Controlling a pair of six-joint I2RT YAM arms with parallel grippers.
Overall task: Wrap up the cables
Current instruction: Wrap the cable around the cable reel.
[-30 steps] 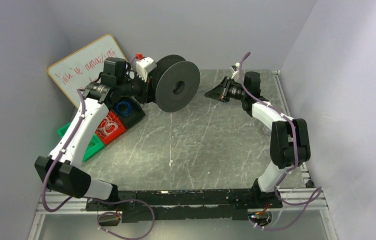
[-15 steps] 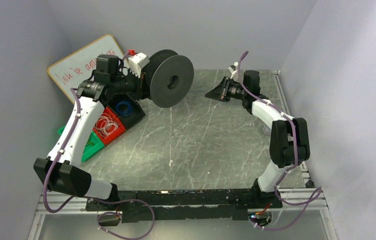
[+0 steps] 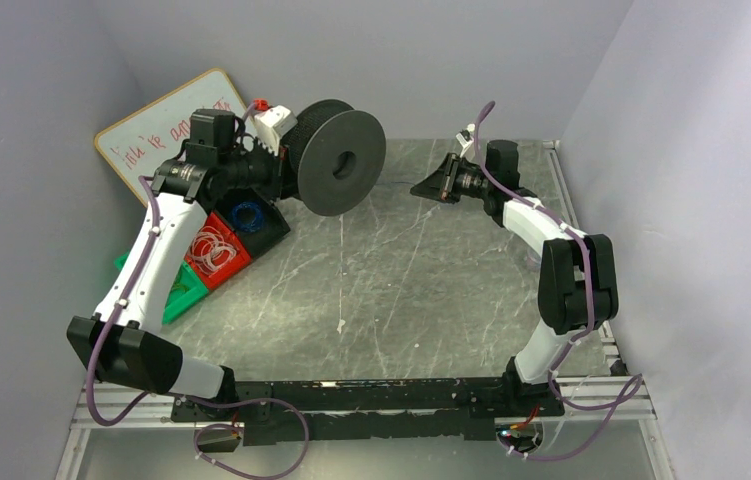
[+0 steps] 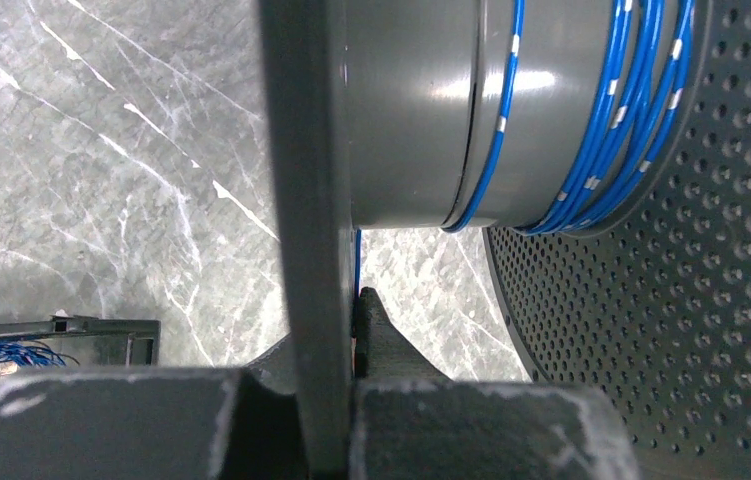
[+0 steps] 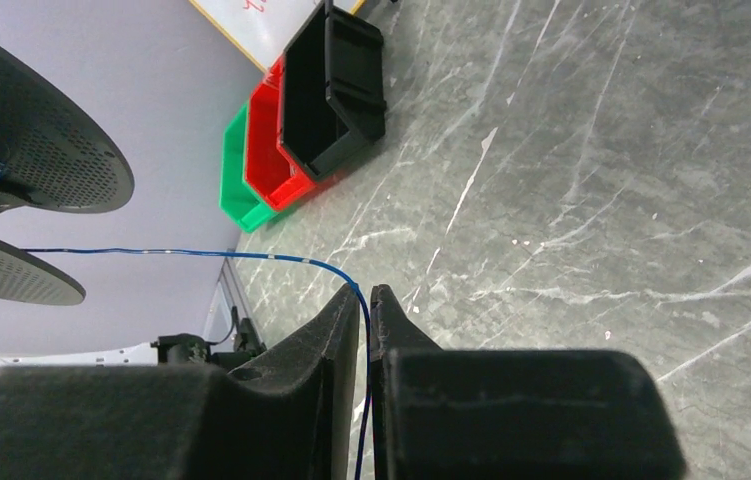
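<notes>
My left gripper [image 3: 286,165] is shut on the rim of a black spool [image 3: 341,165], held up over the back left of the table. In the left wrist view that flange [image 4: 316,200] stands edge-on between my jaws [image 4: 336,310], and blue cable turns [image 4: 631,110] lie around the grey hub. My right gripper [image 3: 419,187] hangs to the right of the spool. It is shut [image 5: 366,295] on a thin blue cable strand [image 5: 201,253] that runs taut to the spool's perforated flanges [image 5: 41,130]. A loose blue coil [image 3: 246,214] lies in the black bin [image 3: 266,230].
Next to the black bin stand a red bin [image 3: 213,255] with whitish wire coils and a green bin [image 3: 179,292]. A whiteboard [image 3: 166,125] leans on the left wall. Grey walls close both sides and the back. The arms' bases sit on the front rail [image 3: 371,400].
My left arm has carried the spool a little left and up and turned it. The right gripper has hardly moved and still holds the strand.
</notes>
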